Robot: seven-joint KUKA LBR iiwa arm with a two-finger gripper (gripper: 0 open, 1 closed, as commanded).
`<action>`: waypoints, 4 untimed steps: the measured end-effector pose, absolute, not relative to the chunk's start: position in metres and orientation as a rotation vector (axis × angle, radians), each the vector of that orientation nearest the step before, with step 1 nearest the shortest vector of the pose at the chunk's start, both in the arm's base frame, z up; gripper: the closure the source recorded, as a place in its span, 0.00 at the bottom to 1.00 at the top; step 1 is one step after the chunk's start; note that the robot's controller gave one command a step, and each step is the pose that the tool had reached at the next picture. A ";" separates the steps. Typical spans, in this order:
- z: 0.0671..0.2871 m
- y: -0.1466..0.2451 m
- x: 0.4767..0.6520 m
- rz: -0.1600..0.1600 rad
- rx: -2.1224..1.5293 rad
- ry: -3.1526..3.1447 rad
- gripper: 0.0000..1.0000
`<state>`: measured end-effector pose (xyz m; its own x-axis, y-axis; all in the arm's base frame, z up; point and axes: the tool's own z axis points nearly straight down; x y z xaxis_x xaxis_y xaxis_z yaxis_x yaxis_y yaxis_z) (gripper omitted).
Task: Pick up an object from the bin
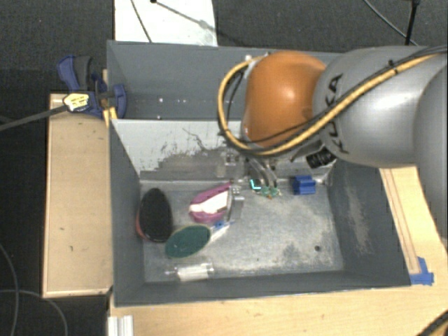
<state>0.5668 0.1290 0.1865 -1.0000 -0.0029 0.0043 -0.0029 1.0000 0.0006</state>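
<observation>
Below and right of the arm's wrist (280, 103), the bin floor (301, 236) lies bare and passable. Lower left, 4 things crowd together: pink-white piece (208, 201), black oval (155, 214), green oval (187, 241) and clear tube (189, 272). 1 blue block (302, 185) sits under the wrist.

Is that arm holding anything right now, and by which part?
Cannot be told. The gripper is down at the right end of the pink and white thing, but no clear hold shows.
</observation>
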 end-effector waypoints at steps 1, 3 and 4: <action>0.093 0.203 0.572 -0.003 -0.125 -3.137 0.00; 0.083 0.253 0.579 -0.003 -0.193 -3.138 1.00; 0.216 0.189 0.558 -0.004 -0.195 -3.145 1.00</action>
